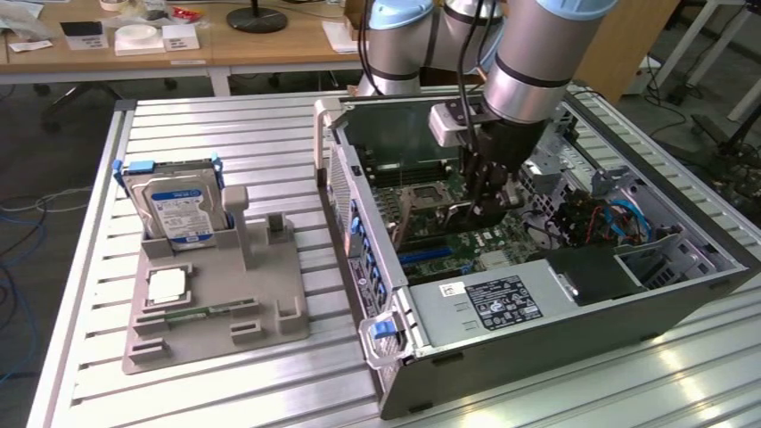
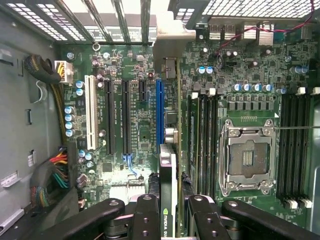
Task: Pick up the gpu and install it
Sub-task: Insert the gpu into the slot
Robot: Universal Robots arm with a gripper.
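Wrist view: we see gripper (image 2: 172, 212) squeezing gpu (image 2: 168, 167) near blue slot (image 2: 159, 115). Exterior view: open case (image 1: 559, 343); hard drive (image 1: 178, 209) in tray (image 1: 274, 312).

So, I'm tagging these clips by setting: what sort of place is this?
Likely a robotics lab bench for PC assembly: a robot arm holds the gpu inside an open computer case, on a slatted table, desks behind.

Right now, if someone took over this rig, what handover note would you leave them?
The gripper is shut on the gpu, held edge-on inside the open computer case.
The gpu hangs above the motherboard, roughly in line with the blue slot, not seated.
Done: pickup.
Left: seating the card in a slot.
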